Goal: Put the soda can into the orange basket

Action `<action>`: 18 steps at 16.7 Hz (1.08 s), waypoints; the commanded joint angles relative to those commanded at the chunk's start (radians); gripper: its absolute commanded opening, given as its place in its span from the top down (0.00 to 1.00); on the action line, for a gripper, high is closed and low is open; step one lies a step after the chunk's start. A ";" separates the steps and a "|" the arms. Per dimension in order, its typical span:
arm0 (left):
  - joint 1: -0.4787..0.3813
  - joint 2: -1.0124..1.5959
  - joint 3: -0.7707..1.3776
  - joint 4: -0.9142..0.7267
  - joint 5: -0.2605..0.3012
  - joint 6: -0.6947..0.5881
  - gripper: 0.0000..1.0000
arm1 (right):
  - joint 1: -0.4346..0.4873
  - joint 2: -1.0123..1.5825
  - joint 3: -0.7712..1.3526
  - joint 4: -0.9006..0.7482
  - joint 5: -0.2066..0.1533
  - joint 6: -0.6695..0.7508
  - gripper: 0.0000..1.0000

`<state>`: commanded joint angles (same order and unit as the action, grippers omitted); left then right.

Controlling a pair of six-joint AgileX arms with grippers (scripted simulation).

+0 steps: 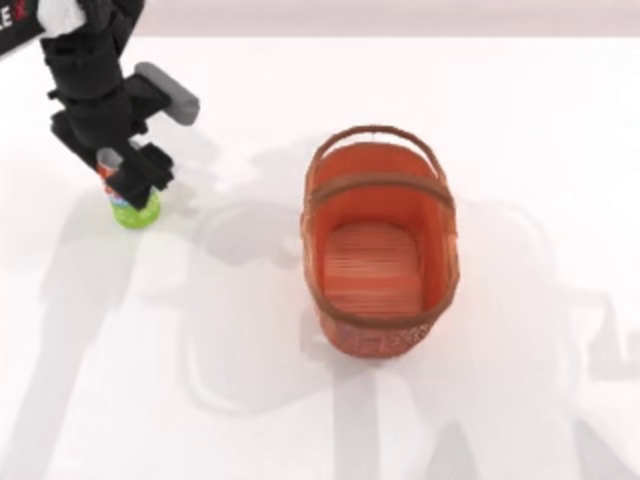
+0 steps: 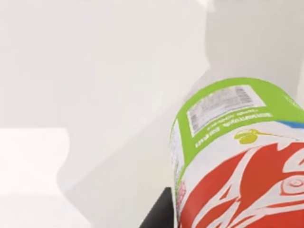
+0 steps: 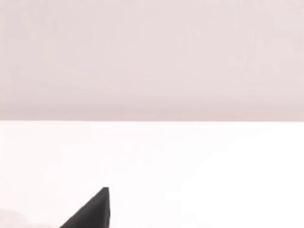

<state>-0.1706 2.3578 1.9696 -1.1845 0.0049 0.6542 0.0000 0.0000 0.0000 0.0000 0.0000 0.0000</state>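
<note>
The soda can (image 1: 137,209) stands on the white table at the left, its lime-green base showing below my left arm. My left gripper (image 1: 128,183) comes down over the can and is shut on its red upper part. In the left wrist view the soda can (image 2: 237,156) fills the lower corner, with one dark finger (image 2: 161,213) pressed against its side; the other finger is hidden. The orange basket (image 1: 330,190) sits upright at the table's middle, well to the right of the can, with its handle arched over the far end. Its slatted floor holds nothing.
My right arm is out of the top view. Its wrist view shows only one dark finger (image 3: 92,211) over bare white table and a pale back wall. The white table (image 1: 520,120) stretches around the basket.
</note>
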 joint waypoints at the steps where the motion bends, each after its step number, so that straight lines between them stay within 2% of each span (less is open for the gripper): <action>1: 0.000 0.000 0.000 0.000 0.000 0.000 1.00 | 0.000 0.000 0.000 0.000 0.000 0.000 0.00; 6: -0.002 -0.002 -0.003 0.010 0.008 -0.002 1.00 | 0.000 0.000 0.000 0.000 0.000 0.000 0.00; 9: -0.011 -0.011 -0.030 0.099 0.079 -0.033 1.00 | 0.000 0.000 0.000 0.000 0.000 0.000 0.00; 13: -0.035 -0.042 -0.107 0.353 0.264 -0.117 1.00 | 0.000 0.000 0.000 0.000 0.000 0.000 0.00; 18: -0.074 -0.100 -0.257 0.836 0.581 -0.270 1.00 | 0.000 0.000 0.000 0.000 0.000 0.000 0.00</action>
<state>-0.2447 2.2573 1.7125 -0.3490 0.5858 0.3841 0.0000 0.0000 0.0000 0.0000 0.0000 0.0000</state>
